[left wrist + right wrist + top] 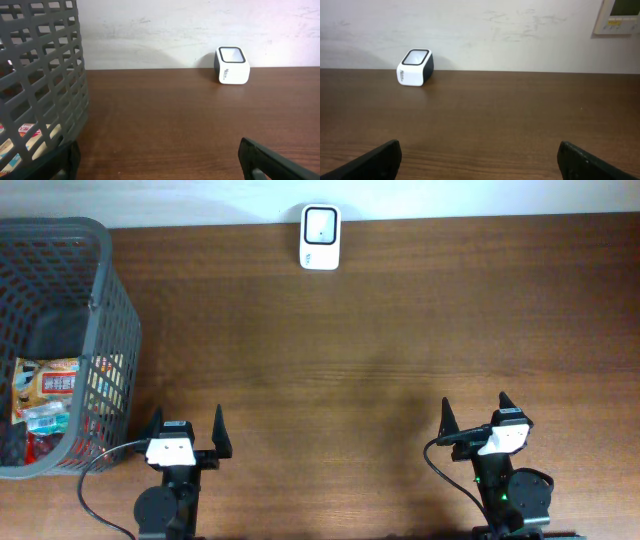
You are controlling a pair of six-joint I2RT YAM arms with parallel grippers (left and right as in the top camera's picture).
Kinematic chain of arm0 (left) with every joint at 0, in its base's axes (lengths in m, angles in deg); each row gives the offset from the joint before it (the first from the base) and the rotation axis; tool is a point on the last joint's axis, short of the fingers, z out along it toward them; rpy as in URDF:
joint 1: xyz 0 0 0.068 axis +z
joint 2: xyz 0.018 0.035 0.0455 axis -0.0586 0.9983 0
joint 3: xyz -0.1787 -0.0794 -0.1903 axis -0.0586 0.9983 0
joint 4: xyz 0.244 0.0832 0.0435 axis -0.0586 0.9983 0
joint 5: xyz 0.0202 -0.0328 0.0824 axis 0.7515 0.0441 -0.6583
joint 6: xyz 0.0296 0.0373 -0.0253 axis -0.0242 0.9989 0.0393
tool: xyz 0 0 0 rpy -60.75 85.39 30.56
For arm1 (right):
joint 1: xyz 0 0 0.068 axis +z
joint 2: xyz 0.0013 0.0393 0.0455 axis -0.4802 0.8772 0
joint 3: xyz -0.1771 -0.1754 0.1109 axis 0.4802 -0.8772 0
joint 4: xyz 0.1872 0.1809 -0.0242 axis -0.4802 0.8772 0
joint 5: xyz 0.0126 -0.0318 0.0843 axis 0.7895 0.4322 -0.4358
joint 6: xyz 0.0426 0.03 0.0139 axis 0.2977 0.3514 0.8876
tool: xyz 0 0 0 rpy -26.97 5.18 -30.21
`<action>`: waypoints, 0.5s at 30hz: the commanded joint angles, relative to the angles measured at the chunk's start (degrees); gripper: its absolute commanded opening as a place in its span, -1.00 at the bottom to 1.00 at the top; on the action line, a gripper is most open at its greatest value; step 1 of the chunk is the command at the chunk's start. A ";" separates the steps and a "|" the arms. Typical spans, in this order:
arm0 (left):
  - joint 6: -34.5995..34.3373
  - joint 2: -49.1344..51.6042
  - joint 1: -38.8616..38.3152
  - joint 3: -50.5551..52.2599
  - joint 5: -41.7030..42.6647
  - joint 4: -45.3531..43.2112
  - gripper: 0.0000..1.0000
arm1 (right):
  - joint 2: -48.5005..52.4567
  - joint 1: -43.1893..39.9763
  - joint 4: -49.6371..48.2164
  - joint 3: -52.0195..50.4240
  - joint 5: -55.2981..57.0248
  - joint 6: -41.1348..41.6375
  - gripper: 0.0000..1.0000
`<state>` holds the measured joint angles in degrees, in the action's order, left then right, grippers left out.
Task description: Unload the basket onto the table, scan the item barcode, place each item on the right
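Packets [48, 385] lie inside grey mesh basket [118, 330] at left side of table [380, 350]. White barcode scanner [320, 238] stands at far edge, centre, well apart from both arms. Left pincer [186, 425] spread wide, holding nothing, just beside basket. Right pincer [475, 408] spread wide, holding nothing.

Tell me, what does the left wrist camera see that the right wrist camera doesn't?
Only the left wrist view shows the grey basket, with packets visible through its mesh. Only the right wrist view shows a wall panel high on the right. Both show the white scanner by the wall, the brown table, and their own gripper open and empty: left gripper, right gripper.
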<state>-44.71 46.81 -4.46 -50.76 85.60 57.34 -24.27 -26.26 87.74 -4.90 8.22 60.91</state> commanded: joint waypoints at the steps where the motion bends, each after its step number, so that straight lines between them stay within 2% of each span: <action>1: 0.85 -0.33 -0.22 0.26 1.05 0.13 0.98 | -0.26 -0.26 0.24 -0.37 0.31 0.04 0.97; 7: 1.27 -0.35 -0.22 0.26 -0.42 -0.20 0.98 | -0.26 -0.26 0.24 -0.37 0.31 0.04 0.97; 9: -0.50 -0.35 -0.22 0.26 9.68 -6.38 0.98 | -0.26 -0.26 0.24 -0.37 0.31 0.04 0.97; 10: -0.46 -0.35 -0.22 0.26 18.49 -12.31 0.98 | -0.28 -0.26 0.24 -0.37 0.31 0.04 0.97; 11: -0.50 -0.35 -0.22 0.26 25.59 -26.34 0.98 | -0.26 -0.26 0.24 -0.37 0.31 0.04 0.97; 13: -2.97 -0.35 -0.22 -1.14 26.01 -37.24 0.98 | -0.26 -0.26 0.24 -0.37 0.31 0.04 0.97; 15: -3.26 0.92 -0.22 -8.55 24.06 -34.21 0.98 | -0.28 -0.26 0.24 -0.37 0.31 0.04 0.97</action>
<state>-46.31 46.48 -4.57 -51.98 108.74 20.81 -24.22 -26.26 87.74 -4.90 8.22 60.91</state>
